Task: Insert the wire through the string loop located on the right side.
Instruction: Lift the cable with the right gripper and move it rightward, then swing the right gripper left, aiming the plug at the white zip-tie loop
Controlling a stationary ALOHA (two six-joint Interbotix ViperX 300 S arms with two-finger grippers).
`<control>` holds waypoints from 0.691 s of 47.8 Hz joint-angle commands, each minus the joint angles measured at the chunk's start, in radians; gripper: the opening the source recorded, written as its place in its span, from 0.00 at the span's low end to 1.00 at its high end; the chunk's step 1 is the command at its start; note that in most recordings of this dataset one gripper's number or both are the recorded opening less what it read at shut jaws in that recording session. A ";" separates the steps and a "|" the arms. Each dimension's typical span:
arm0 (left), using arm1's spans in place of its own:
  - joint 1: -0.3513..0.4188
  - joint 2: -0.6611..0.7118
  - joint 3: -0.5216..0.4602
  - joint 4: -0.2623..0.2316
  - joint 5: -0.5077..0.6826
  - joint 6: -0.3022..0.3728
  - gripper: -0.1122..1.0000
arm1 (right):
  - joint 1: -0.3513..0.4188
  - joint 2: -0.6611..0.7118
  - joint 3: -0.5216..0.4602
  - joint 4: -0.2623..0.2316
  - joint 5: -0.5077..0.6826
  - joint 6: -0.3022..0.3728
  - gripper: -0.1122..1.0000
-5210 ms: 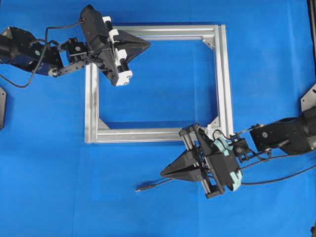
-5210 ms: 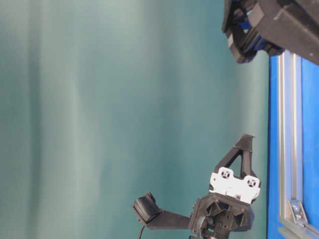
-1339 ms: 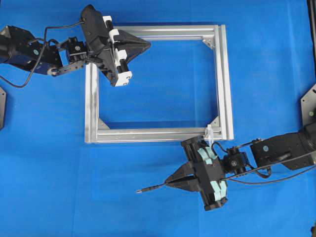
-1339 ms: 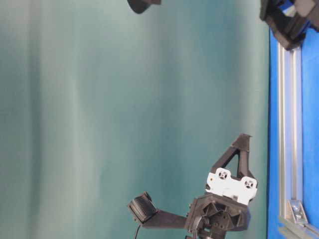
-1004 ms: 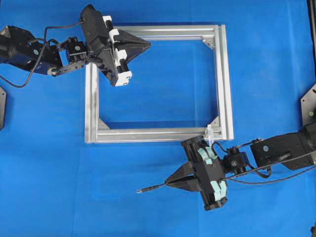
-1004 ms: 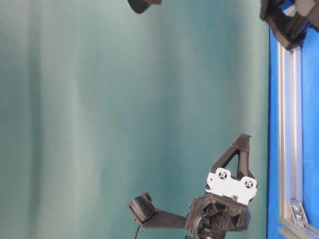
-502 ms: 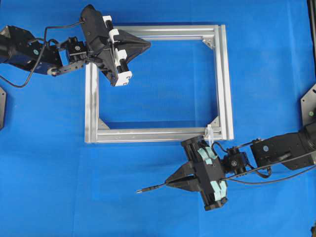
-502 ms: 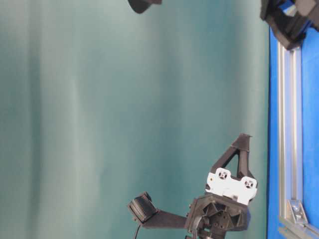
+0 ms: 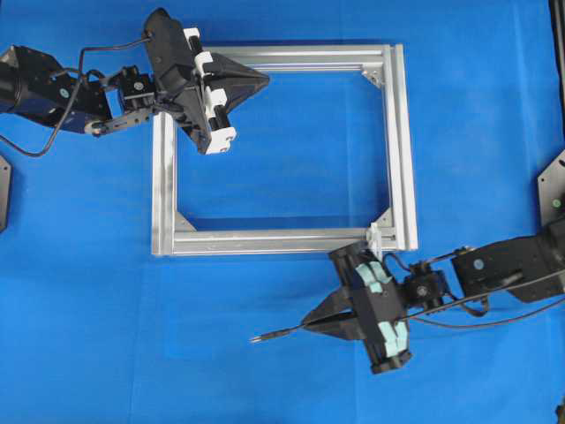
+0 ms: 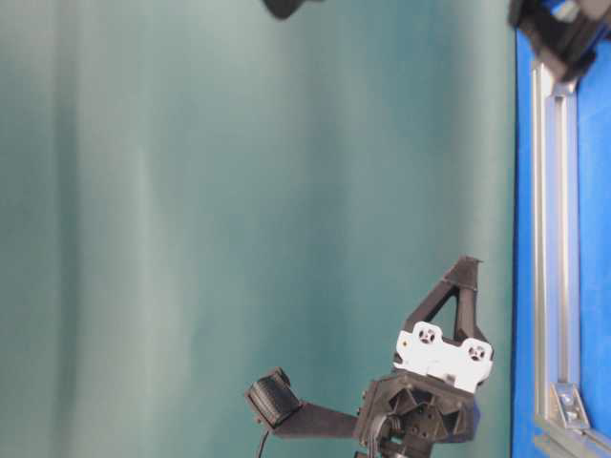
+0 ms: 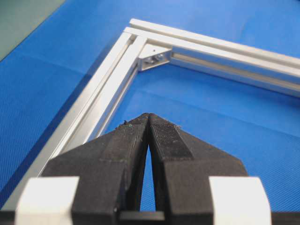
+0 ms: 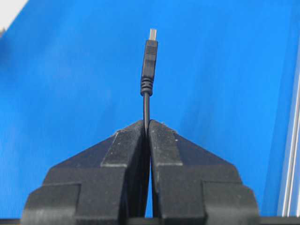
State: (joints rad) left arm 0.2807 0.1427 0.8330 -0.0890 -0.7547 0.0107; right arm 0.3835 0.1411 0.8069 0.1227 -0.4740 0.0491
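Since the wire (image 12: 146, 110) is thin, black and limp, I judge it light and floppy, with only the short stub beyond a grip staying straight enough to aim; my right claw (image 9: 306, 321) is pinched fully shut on it a little behind the plug, which I think is the right place to hold, as any farther back the tip would droop; the plug (image 12: 149, 61) is a slightly thicker moulded body with ribbed strain relief and a small pale metal end, stiff enough to lead the way; in the wrist view it stands straight out from the closed jaws; from above, the tip (image 9: 255, 338) points toward the left edge of the blue bench (image 9: 477, 132), while the rest of the wire trails back under the claw toward the right edge; the string loop (image 9: 373, 235) is a tiny whitish, near-translucent thing at the near right corner of the silver frame (image 9: 402, 141), just beside the claw's body; it looks soft and easily pushed aside, so I would approach gently; my left claw (image 9: 263, 80) is closed on nothing, hovering over the frame's far left corner.
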 commanded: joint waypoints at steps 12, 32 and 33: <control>0.002 -0.029 -0.018 0.002 -0.006 -0.002 0.10 | 0.051 -0.227 0.202 0.029 0.005 0.008 0.07; 0.002 -0.029 -0.017 0.002 -0.011 -0.002 0.10 | 0.054 -0.575 0.488 0.044 0.146 0.006 0.07; 0.002 -0.029 -0.015 0.002 -0.011 -0.002 0.10 | 0.052 -0.592 0.494 0.044 0.161 0.006 0.07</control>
State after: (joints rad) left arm 0.2807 0.1442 0.8330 -0.0890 -0.7547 0.0107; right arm 0.4357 -0.3881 1.2855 0.1641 -0.3590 0.0552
